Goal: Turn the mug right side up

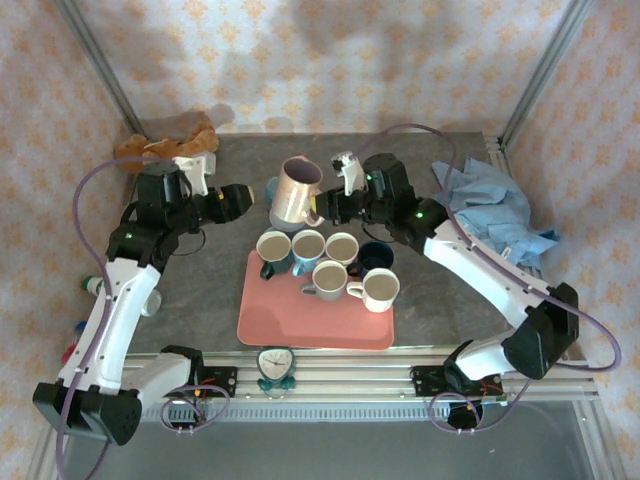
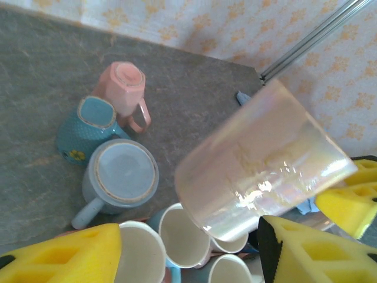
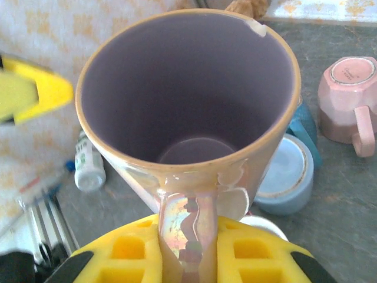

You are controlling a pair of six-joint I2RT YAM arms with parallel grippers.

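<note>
The mug is tall, iridescent pink outside and purple inside. It hangs tilted above the table behind the tray, with its mouth facing up. My right gripper is shut on the mug by its handle, with a yellow pad pressed on each side. From above, the right gripper sits at the mug's right. My left gripper stands open at the mug's left. In the left wrist view the mug floats ahead of the left gripper, and its body lies close to the right fingertip.
A pink tray holds several upright mugs. Behind it an upside-down pink mug, a teal mug and an upside-down light blue mug crowd the table. A blue cloth lies at the right and a brown plush toy at the back left.
</note>
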